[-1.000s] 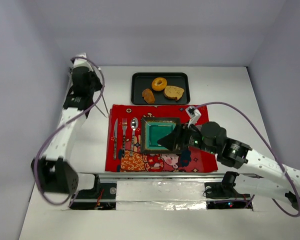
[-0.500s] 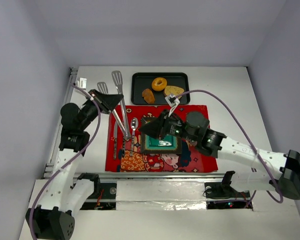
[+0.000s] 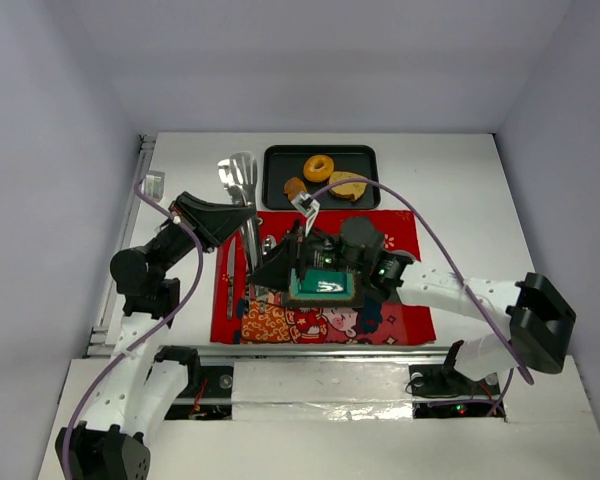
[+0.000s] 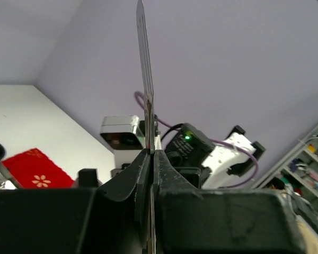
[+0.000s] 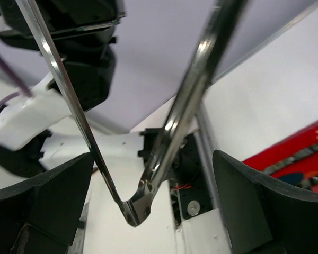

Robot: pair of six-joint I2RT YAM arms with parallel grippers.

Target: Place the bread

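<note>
So, in the last second my left arm swung in from the far left; left gripper (image 3: 245, 213) clamped on tongs (image 3: 242, 183), elbow bent; right arm reached left off plate (image 3: 312, 291), right gripper (image 3: 270, 272) spread wide around tongs' hinge, not gripping; bread (image 3: 318, 167) untouched on tray (image 3: 276, 160); handover likely first.

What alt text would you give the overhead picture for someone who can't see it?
Seen from above, the left pincer grips metal tongs over a red placemat, while the right pincer stands open at their hinged end. Behind them, a black tray holds three bread pieces.
</note>
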